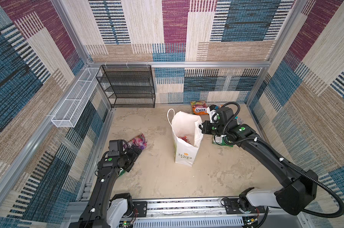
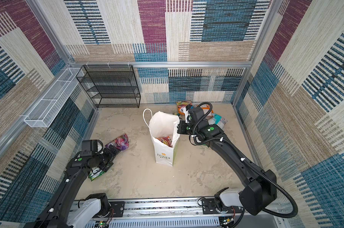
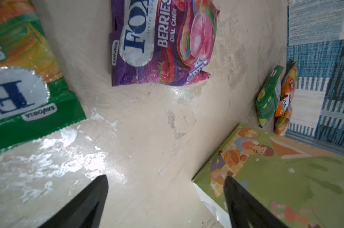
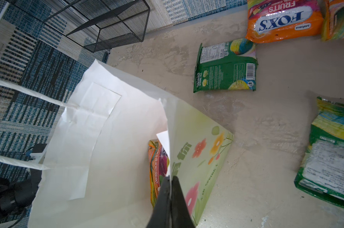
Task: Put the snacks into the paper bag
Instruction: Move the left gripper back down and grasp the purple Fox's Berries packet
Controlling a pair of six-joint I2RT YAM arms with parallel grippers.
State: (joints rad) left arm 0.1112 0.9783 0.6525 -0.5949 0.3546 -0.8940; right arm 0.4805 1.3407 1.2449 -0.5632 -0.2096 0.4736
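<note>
"Purple-pink packet (image 3: 163,43) lies flat on the counter (image 1: 157,177), just ahead of the left jaws, which stand wide with nothing between them," the observer enters. "The paper bag (image 1: 186,156) stands upright near the middle, mouth open. The right jaws are pinched onto its rim on the side nearest that arm, holding the mouth apart. A blackcurrant packet (image 4: 156,167) sits at the bottom. The other snacks, among them an orange FOX'S packet (image 4: 283,19), lie on the counter beyond the bag."

"Judged step: the left arm picks up the purple-pink packet," the second replies. "The film looks slick and crinkly. The jaws should come down over a raised edge or a puffed part, not the flat middle, and close fully before lifting. A green packet (image 2: 96,173) lies beneath that arm, and the descent should avoid dragging it."

"And the carry?"

"High enough to clear the rim. Release over the open half, away from the right jaws and the cord handle (image 4: 25,90). The bag looks tall and light, so a knock on its wall could tip it. The right arm should hold without pulling, or the paper may tear at the pinch."
</note>
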